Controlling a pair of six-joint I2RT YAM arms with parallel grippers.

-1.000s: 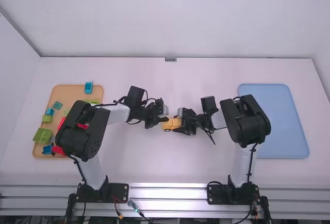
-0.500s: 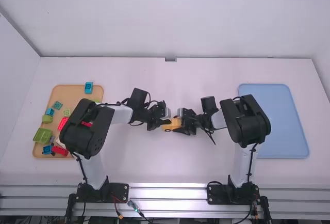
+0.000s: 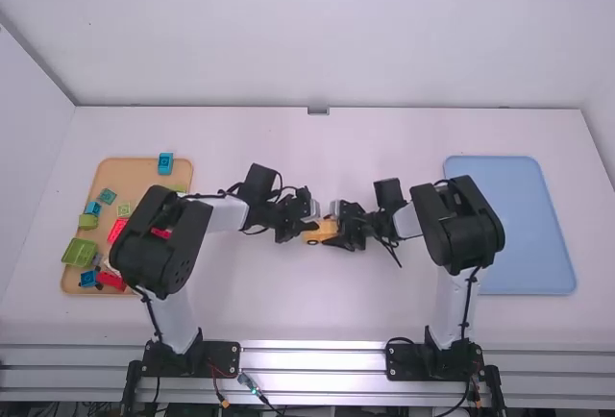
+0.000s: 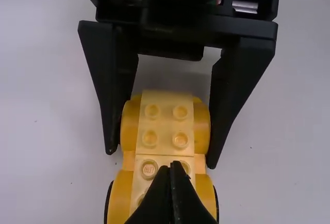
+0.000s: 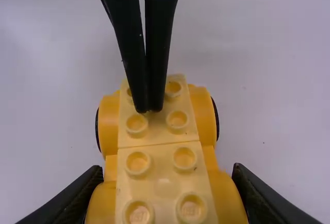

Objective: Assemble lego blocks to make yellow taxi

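A yellow toy car (image 3: 327, 232) built of lego blocks sits low over the white table (image 3: 384, 302), between my two arms. My right gripper (image 4: 162, 157) is clamped around one half of it, a black finger against each yellow side. My left gripper (image 5: 148, 109) has its two fingers brought together into one blunt tip, set down among the round studs of the pale block (image 5: 157, 130) on the other half. A second pale block (image 5: 164, 162) lies end to end with it, and a thin seam runs between them. Black wheels (image 5: 215, 118) show at the sides of the far half. I judge the step in hand to be pressing that top block home while my right side braces the car. The next move calls for straight, even pressure over the studs, then a clean lift away; pushing off-centre could tip the car or loosen the joint. Loose bricks lie in a tan tray (image 3: 135, 173) on my left; a blue tray (image 3: 528, 225) on my right may be for the finished taxi.
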